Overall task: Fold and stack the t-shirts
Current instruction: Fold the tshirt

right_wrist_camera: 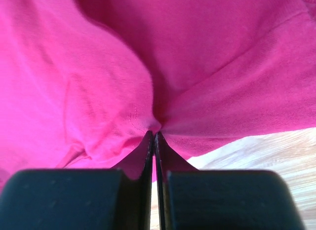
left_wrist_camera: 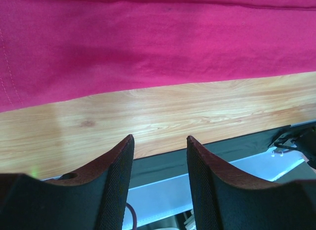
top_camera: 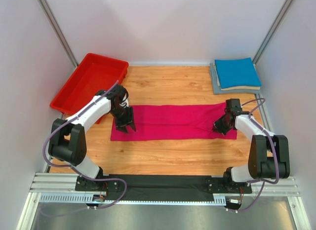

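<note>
The magenta t-shirt (top_camera: 173, 121) lies on the wooden table as a long flat strip running left to right. My right gripper (top_camera: 220, 126) is at its right end, shut on a pinch of the pink cloth (right_wrist_camera: 222, 67), which puckers at the fingertips (right_wrist_camera: 154, 134). My left gripper (top_camera: 124, 127) hovers at the strip's left end, open, with nothing between its fingers (left_wrist_camera: 159, 137); the shirt's edge (left_wrist_camera: 148, 42) lies just beyond them. A folded blue t-shirt (top_camera: 237, 73) rests on a folded grey one (top_camera: 214, 81) at the back right corner.
A red plastic bin (top_camera: 89, 82) stands at the back left, close to the left arm. White walls close in the table on three sides. A black strip and metal rail (top_camera: 163, 183) run along the near edge.
</note>
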### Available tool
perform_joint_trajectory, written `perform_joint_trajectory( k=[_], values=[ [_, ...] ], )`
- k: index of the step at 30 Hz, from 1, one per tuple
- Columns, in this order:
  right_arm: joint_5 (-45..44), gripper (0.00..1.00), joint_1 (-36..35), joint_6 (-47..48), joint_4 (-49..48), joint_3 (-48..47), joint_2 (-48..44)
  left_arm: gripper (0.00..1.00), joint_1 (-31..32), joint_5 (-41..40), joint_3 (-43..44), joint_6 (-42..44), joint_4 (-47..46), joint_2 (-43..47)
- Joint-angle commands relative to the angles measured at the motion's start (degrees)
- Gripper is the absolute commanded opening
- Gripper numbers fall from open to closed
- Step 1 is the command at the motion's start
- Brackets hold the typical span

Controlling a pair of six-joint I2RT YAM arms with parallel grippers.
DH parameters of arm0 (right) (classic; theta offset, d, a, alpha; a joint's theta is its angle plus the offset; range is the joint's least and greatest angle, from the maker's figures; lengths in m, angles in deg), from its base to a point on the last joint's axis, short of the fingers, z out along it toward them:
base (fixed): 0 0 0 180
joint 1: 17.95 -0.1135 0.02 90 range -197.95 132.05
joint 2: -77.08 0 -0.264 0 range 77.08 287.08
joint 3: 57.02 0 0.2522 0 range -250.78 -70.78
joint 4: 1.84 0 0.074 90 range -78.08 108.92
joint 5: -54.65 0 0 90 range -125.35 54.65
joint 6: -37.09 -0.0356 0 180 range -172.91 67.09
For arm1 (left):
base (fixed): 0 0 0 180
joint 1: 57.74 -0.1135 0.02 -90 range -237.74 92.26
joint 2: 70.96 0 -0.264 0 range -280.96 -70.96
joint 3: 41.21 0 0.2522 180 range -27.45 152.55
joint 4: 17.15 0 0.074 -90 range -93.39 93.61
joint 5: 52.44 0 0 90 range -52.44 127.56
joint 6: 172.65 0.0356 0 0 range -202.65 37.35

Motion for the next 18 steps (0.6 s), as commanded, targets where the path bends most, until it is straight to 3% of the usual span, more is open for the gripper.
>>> perform_joint_trajectory(
  k=[1,5,15,17,18],
  values=[
    [-0.45,0.00,-0.18,-0.72,0.26,-4.09,0.55,0.54,0.29,0.30,2.14,0.77,-0.46,-0.67],
    [-0.28,0.00,-2.03,-1.33,1.49,-6.56,1.69,0.54,0.29,0.39,2.06,0.42,-0.81,-1.37],
    [-2.65,0.24,-4.23,-1.69,8.44,-11.92,6.61,0.53,0.20,1.00,2.93,0.50,-1.07,-3.30],
    [-3.35,0.24,-4.32,-1.42,9.40,-12.27,6.62,0.53,0.20,1.00,3.02,0.42,-1.07,-3.48],
    [-3.53,0.18,-4.40,-1.25,9.67,-12.45,6.62,0.53,0.29,1.09,3.20,0.24,-1.25,-3.74]
  ],
)
